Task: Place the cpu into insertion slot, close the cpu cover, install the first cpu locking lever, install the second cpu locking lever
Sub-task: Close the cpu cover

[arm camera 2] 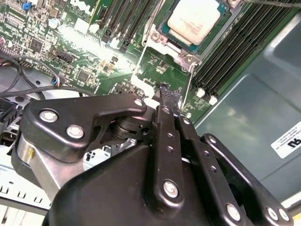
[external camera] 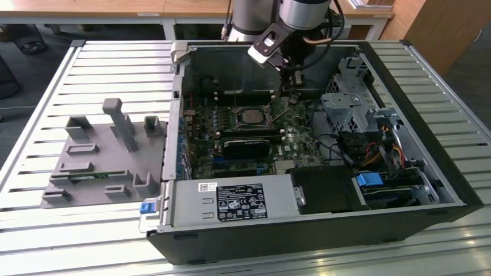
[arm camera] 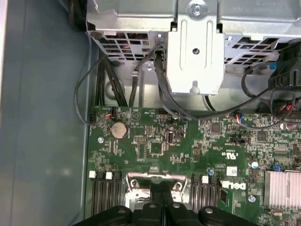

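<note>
— Where is your chip?
— Your small, flat, square cpu (arm camera 2: pixel 195 19) with the pale silvery top lies in the black-rimmed square insertion slot (arm camera 2: pixel 163 32). The slot sits on the green circuit board (arm camera 2: pixel 94 61) inside the open black computer case (external camera: pixel 307 236).
— And your tool?
— Your black two-fingered gripper (arm camera 2: pixel 165 94) hangs low just beside the slot, toward the exterior view's right. Its fingers are pressed together, their tips near a thin wire lever (arm camera 2: pixel 189 82). They pinch nothing.
— The thin silver metal cpu cover (arm camera 2: pixel 187 59)?
— You cannot tell whether it lies down.
</note>
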### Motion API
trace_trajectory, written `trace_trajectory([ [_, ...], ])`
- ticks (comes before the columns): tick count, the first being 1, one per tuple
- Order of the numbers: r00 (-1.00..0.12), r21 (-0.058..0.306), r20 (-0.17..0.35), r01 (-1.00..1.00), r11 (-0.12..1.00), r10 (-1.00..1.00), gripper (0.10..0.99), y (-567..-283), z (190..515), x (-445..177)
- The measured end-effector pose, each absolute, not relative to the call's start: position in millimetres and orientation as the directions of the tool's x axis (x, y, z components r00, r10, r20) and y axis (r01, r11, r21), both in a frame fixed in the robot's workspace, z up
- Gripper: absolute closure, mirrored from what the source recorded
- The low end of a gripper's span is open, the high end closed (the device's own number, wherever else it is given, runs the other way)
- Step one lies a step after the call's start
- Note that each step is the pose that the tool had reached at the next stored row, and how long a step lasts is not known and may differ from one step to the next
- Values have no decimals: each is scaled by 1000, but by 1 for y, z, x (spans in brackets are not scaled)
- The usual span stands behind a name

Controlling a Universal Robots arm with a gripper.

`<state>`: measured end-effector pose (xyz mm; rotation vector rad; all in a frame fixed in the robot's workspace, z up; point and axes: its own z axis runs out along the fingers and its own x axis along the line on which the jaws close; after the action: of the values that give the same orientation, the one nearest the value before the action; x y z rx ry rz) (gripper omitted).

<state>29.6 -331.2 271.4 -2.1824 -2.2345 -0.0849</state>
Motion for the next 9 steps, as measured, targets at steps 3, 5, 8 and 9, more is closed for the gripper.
trace_trajectory([
  [3, -24, 27, 50, 999, 23, 998, 980, -331, 270, 34],
  [5, -24, 27, 50, 999, 23, 998, 980, -331, 269, 37],
  [8, -24, 27, 50, 999, 23, 998, 980, -330, 267, 41],
  [9, -24, 27, 50, 999, 23, 998, 980, -330, 266, 42],
])
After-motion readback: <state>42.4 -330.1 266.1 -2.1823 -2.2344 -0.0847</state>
